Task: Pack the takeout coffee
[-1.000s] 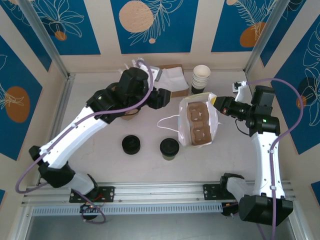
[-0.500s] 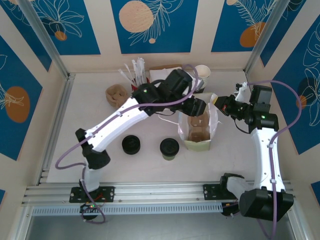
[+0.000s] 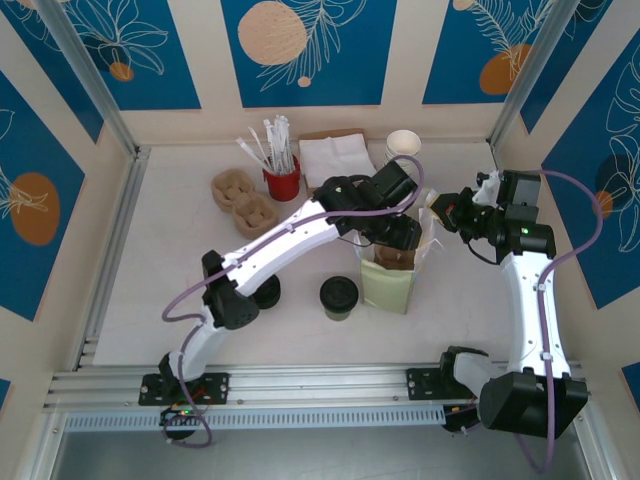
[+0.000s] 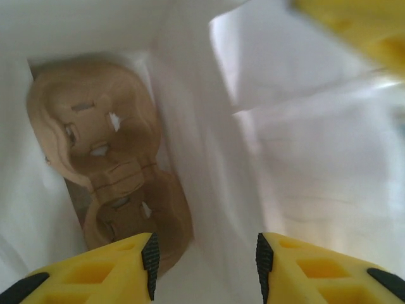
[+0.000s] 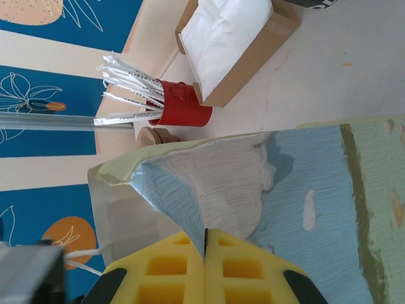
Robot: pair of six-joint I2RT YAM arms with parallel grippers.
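a: what surface, what room?

b: a pale tabletop [image 3: 150,260] in a booth of cream walls with blue leaf-print panels [image 3: 300,50].

a: go from the left.

b: far left of the left gripper [image 4: 205,266] lie two brown cup carriers [image 3: 243,197], then a red cup of wrapped straws [image 3: 282,180] and a napkin box [image 3: 330,155]. nearer its left, a black lid disc [image 3: 265,290] sits partly under the arm. the takeout coffee [image 3: 339,297] stands upright on the table, just left of that gripper and outside the white paper bag [image 3: 388,290].

a: and the gripper itself?

b: it is down in the bag's mouth. its wrist camera looks inside: yellow fingers [image 4: 107,275] apart with nothing between them, and a carrier in the bag [image 4: 107,164] lying on the bottom beyond them.

a: further right?

b: the right gripper [image 5: 205,263] is at the bag's right rim. from above its grip is hard to read, but its wrist camera shows the fingers pinched together on the paper edge, with the red cup and napkin box beyond.
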